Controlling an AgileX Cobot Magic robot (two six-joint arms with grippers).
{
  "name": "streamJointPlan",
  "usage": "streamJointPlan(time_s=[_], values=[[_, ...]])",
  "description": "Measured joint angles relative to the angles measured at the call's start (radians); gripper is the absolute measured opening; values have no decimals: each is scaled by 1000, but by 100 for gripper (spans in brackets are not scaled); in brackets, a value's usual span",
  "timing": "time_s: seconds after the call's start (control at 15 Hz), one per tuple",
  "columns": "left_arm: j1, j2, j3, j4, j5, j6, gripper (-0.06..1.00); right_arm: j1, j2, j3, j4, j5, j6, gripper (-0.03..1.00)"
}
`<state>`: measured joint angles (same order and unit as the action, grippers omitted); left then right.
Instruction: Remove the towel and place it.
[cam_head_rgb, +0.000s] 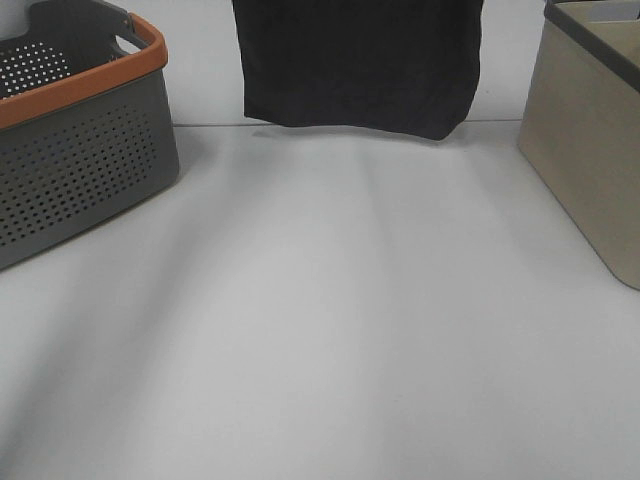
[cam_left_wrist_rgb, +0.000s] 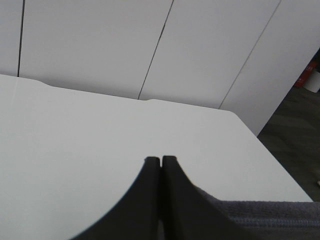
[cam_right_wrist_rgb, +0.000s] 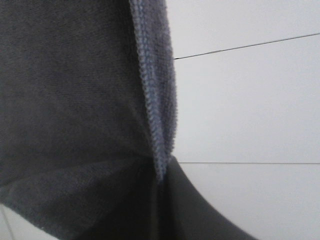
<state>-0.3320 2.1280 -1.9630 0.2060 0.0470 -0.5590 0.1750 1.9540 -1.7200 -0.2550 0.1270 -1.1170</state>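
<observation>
Both grippers closed: right gripper (cam_right_wrist_rgb: 162, 174) on the towel (cam_head_rgb: 360, 65), left gripper (cam_left_wrist_rgb: 161, 160) on it too.

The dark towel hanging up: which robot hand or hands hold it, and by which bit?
The dark navy-charcoal terry towel is pinched by the right gripper at its stitched hem. The left gripper is shut with the towel's edge between its tips.

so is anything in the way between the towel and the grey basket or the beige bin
Nothing visible. The towel hangs at the far edge, and only bare tabletop lies between it and the grey basket or the beige bin.
</observation>
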Motion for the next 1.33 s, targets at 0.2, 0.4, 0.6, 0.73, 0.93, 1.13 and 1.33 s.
streamJointPlan(time_s=[0.2,0.4,0.6,0.73,0.93,1.13,1.33], values=[[-12,-96,319,18,-221,6,0,0,-96,237,-8,-16,0,2],[-37,-215,598,38,-366,27,0,-2,-209,474,15,-58,0,2],[-56,-294,789,54,-402,51,0,3,-296,672,89,-107,0,2],[-62,-336,892,56,-403,64,0,34,-326,783,111,-107,-1,2],[-62,-375,1027,60,-402,77,0,76,-328,905,129,-119,4,2],[-66,-376,1106,70,-410,77,0,82,-325,969,179,-140,10,2],[-66,-376,1166,71,-410,77,0,125,-267,1011,197,-147,11,2]])
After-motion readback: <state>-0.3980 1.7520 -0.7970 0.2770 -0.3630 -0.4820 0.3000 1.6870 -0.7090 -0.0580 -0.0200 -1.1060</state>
